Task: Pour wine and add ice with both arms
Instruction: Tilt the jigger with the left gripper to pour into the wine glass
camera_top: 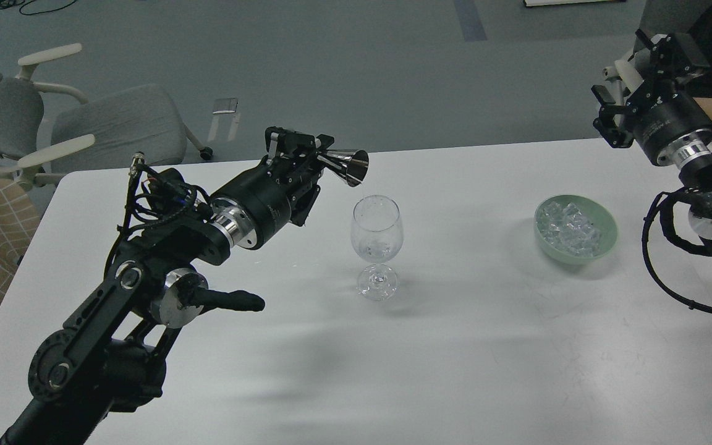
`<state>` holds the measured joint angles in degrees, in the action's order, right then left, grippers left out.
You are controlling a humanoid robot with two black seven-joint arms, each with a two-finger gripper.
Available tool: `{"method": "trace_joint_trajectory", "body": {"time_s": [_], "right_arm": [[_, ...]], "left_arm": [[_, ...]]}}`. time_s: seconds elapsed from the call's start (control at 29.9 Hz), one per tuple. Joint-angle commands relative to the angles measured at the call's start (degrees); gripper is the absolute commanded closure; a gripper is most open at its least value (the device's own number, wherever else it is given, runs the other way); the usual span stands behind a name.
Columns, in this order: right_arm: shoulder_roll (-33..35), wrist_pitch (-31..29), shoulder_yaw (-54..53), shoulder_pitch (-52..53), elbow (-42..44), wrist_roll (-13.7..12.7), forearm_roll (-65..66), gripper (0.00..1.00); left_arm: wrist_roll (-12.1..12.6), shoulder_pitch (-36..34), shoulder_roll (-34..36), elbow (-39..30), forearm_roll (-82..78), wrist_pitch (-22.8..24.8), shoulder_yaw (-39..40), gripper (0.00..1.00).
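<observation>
**Head view: left arm tips a metal cup over the wine glass**

Head view shows the left end effector [317, 154] pinching a shiny metal measuring cup [347, 165] by its narrow part, the cup lying on its side with its wide mouth toward the right, just above and left of the wine glass [377, 246]. The glass stands upright on the white counter [455, 346] with some clear pieces in its bowl. Well apart to the right, a green bowl [603, 238] holds the ice [569, 228]. The right end effector [606, 117] hangs above the counter's far right edge; its fingers are spread. A grey chair [84, 127] stands beyond the counter, left.
</observation>
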<state>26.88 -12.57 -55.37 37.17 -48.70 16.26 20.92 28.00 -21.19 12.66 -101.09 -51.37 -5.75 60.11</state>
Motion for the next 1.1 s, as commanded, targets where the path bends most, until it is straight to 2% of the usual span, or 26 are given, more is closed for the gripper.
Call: {"method": "trace_joint_trajectory", "body": {"time_s": [0.0,0.4,0.63,0.77,1.07], "right_arm": [[-0.07,0.00,0.00,0.00,0.01,0.00,0.00,0.00],[-0.24,0.00,0.00,-0.61,0.01,0.00,0.09,0.00],[-0.24,-0.09,0.00,-0.88,0.01,0.00,0.61,0.00],[-0.25,-0.09,0.00,-0.88,0.01,0.00,0.88,0.00],[-0.25,-0.09,0.00,-1.14,0.10,0.00,0.96,0.00]], "left_arm": [[0.00,-0.69,0.96,0.02,-0.22,1.88,0.01,1.00],[0.00,-0.69,2.81,0.02,-0.75,8.47,-0.08,1.00],[0.00,-0.78,4.13,0.10,-5.48,9.70,-2.19,1.00],[0.00,-0.78,4.66,0.10,-11.71,11.98,-3.25,1.00],[0.00,-1.31,4.75,0.10,-14.02,12.34,-3.25,1.00]]}}
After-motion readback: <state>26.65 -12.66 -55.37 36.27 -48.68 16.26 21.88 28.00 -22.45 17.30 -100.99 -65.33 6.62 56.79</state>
